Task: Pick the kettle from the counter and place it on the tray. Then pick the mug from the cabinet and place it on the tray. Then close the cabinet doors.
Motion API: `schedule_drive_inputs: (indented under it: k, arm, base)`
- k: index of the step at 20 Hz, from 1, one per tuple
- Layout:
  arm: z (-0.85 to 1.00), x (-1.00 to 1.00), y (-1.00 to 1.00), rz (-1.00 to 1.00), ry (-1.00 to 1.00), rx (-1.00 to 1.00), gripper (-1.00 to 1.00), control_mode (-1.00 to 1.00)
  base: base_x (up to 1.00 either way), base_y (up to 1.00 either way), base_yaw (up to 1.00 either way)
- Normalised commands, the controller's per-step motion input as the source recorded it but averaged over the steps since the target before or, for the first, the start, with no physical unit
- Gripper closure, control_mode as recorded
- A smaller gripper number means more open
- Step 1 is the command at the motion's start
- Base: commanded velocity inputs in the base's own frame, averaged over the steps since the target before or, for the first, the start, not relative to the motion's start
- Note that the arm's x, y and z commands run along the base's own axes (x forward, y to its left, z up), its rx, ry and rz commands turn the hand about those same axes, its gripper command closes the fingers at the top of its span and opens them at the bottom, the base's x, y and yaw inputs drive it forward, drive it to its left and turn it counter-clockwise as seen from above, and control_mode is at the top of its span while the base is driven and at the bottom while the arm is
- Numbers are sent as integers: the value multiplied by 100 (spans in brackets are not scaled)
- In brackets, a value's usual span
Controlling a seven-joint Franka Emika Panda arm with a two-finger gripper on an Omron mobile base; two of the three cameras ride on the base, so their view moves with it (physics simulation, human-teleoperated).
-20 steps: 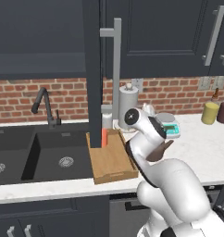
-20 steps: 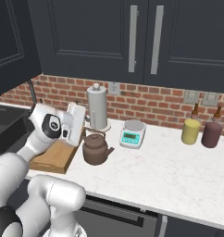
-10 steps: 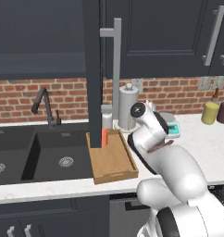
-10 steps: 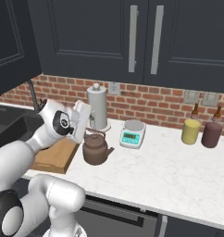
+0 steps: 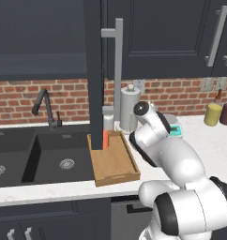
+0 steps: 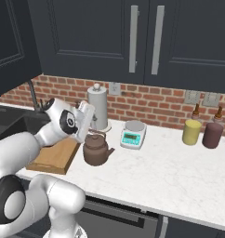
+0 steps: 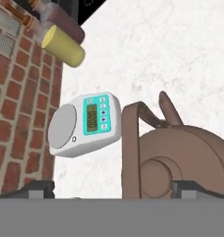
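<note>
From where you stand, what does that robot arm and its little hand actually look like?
The arm is made of smooth, glossy white rounded shells, bulging like fat tubes, with dark grey rings and round caps at the joints. No cables show, but there are small markings on the joint caps. The gripper ends in two small dark, blocky finger tips set on a white hand.

White arm bent forward, pincer (image 7: 112, 187) spread wide, empty

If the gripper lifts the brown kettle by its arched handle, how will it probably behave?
The kettle looks rigid, and probably rather heavy for its size, being squat and rounded. Held by its thin arched handle, it may swing or tilt toward its spout. Its wide base on the counter suggests that a push would slide it, not tip it.
</note>
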Motion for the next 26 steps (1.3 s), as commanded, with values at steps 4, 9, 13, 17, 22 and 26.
schedule_drive_inputs:
  k: [4, 9, 13, 17, 22, 26]
  arm:
    - [-16, 6, -7, 0, 0, 6, -100, -100]
    - [-14, 1, -11, 0, 0, 9, -100, -100]
    - [-14, 0, -10, 0, 0, 9, -100, -100]
    - [-12, 1, -8, 0, 0, 8, -100, -100]
    - [-12, 2, -1, 0, 0, 7, -100, -100]
    - [-17, 0, 0, 0, 0, 2, 100, -100]
  base:
    - [0, 0, 0]
    - [0, 0, 0]
    - [0, 0, 0]
    - [0, 0, 0]
    - [0, 0, 0]
    - [0, 0, 0]
